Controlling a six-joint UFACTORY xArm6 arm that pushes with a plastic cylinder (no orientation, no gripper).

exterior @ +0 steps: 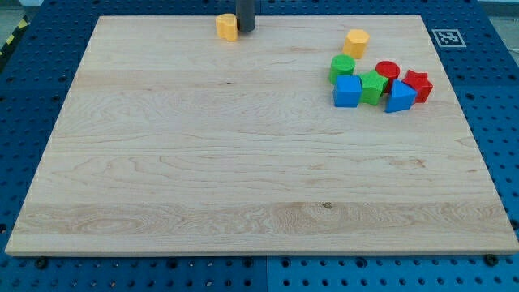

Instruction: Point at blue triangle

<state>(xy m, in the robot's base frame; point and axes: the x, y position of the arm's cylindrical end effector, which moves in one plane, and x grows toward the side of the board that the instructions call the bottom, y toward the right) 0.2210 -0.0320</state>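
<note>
The blue triangle lies at the view's upper right, in a cluster with a blue cube, a green block, a green cylinder, a red cylinder and a red star-shaped block. My rod comes down at the view's top centre, and my tip rests just right of a yellow block, touching or nearly touching it. The tip is far to the left of the blue triangle.
A yellow hexagonal block sits alone above the cluster. The wooden board lies on a blue perforated table. A black-and-white marker tag is off the board's upper right corner.
</note>
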